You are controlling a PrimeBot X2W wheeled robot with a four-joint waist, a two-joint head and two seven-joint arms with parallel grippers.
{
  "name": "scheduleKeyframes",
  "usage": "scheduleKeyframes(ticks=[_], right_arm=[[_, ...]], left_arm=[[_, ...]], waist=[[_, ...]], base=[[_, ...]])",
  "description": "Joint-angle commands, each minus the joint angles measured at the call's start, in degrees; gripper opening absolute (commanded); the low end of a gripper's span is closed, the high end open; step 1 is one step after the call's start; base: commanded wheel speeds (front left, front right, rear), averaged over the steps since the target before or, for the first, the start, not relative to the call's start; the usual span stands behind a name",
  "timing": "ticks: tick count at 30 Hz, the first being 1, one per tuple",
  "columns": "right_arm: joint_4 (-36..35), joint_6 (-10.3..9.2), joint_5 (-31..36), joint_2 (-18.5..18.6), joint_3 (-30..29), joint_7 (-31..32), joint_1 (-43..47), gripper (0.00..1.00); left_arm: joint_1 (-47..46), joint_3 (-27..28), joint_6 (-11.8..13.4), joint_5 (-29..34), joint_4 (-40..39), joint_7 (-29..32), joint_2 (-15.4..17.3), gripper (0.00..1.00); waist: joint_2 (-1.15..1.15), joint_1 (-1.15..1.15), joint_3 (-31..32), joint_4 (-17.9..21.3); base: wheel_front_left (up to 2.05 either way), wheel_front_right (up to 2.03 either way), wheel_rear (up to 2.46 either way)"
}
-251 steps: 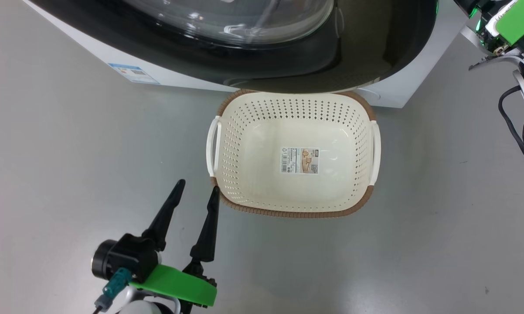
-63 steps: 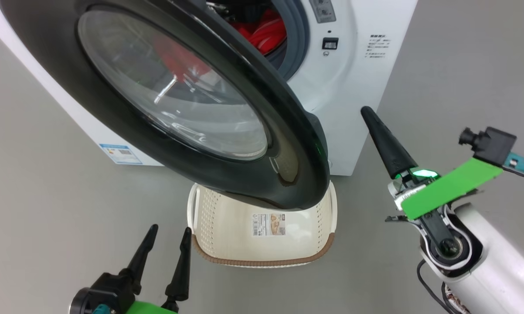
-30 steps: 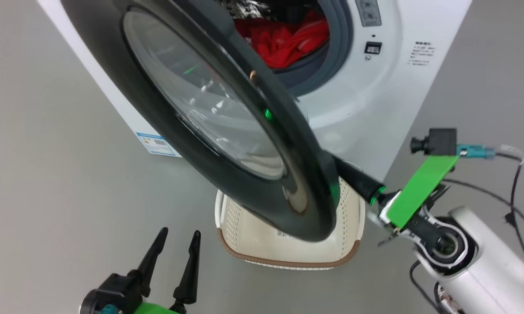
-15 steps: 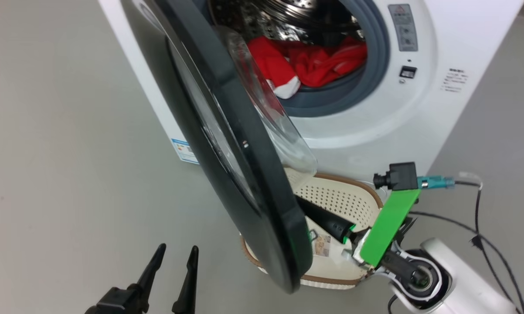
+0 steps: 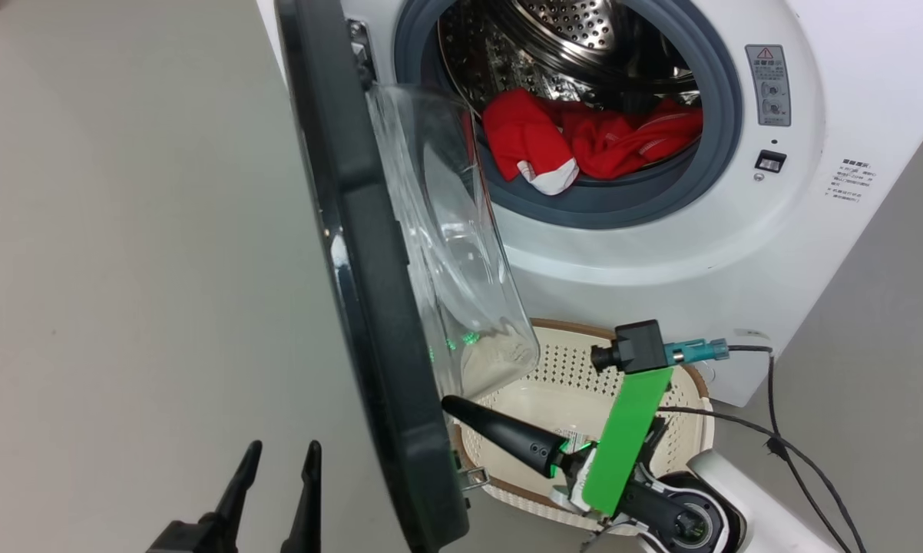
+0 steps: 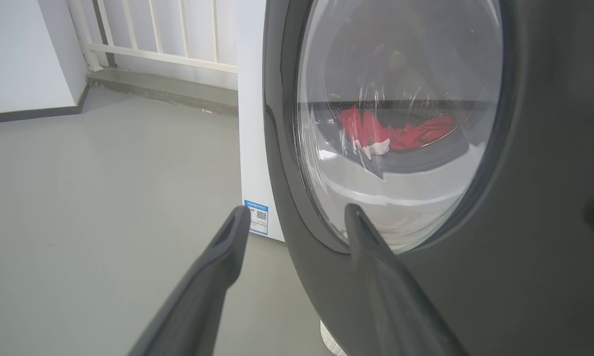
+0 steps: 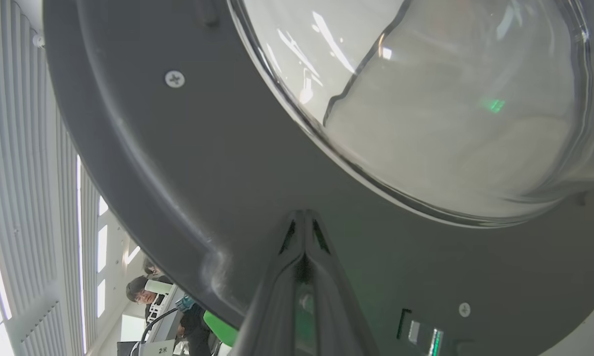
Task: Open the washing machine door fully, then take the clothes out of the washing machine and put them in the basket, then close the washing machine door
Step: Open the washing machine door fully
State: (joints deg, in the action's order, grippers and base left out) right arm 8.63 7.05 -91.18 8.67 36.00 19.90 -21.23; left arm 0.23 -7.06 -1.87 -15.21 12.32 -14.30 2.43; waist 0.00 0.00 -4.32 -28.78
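**While the door stands edge-on, a closed claw leans on its inside face**

Since nothing here needs gripping, the right gripper (image 5: 450,403) has its two fingers pressed flat together, holding nothing. It serves as a blunt pusher. From its own wrist view the joined tips (image 7: 304,217) sit against the dark inner rim of the washing machine door (image 5: 369,307), just below the glass bowl (image 5: 461,253), though I can't be sure of firm contact. Low on the rim and far from the hinge is a sensible place to shove, as I judge it, because a light push there turns the door easily.

The door stands roughly square to the front of the washing machine (image 5: 661,253), so to my eye it is open but not yet fully.

On the door's left, outer side the left gripper (image 5: 283,449) waits low and near. Its fingers are spread apart and empty, and they point at the glossy outer face. It looks parked out of the door's path.

The clothes (image 5: 584,142) lie heaped in the bottom of the drum (image 5: 569,23), with one white-tipped fold lapping onto the grey gasket (image 5: 623,203).

The basket (image 5: 584,361) sits on the floor (image 5: 124,269) right under the opening, just right of the door, so anything lifted out has only a short drop. Its visible part holds no clothes, and the right arm hides some of it.
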Motion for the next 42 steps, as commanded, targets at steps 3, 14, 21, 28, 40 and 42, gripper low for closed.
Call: scheduleKeyframes(ticks=[3,14,21,28,40,42], right_arm=[[-1.9,0.44,0.7,-1.9,1.1,0.5,-1.0,0.0],[-1.1,0.44,1.9,-2.3,0.8,-0.9,-1.1,0.05],[0.3,0.44,3.5,-0.3,0.6,-4.2,0.4,1.0],[3.8,0.44,4.5,2.2,0.5,-9.6,3.1,1.0],[9.0,0.44,7.5,7.5,2.1,-19.1,6.5,1.0],[10.0,0.44,8.2,8.3,2.6,-21.2,6.8,1.0]], left_arm=[[0.0,2.5,0.7,-0.1,-2.0,-0.7,0.4,1.0],[0.4,2.8,0.8,-0.3,-2.6,-0.7,0.4,1.0],[0.2,2.0,0.1,-0.1,-2.1,-0.7,0.4,1.0],[-0.3,1.5,-0.9,0.3,-1.1,-0.7,0.4,1.0],[-0.4,1.8,-1.1,0.5,-1.0,-0.7,0.4,1.0],[-0.4,1.8,-1.1,0.5,-0.9,-0.7,0.4,1.0]], waist=[[0.0,0.0,0.0,-0.2],[0.0,0.0,0.1,-0.2],[0.0,0.0,0.6,0.2],[0.0,0.0,1.2,0.8],[0.0,0.0,1.3,3.0],[0.0,0.0,1.4,3.2]], base=[[0.0,0.0,0.0],[0.0,0.0,0.0],[0.0,0.0,0.0],[0.0,0.0,0.0],[0.0,0.0,0.0],[0.0,0.0,0.0]])
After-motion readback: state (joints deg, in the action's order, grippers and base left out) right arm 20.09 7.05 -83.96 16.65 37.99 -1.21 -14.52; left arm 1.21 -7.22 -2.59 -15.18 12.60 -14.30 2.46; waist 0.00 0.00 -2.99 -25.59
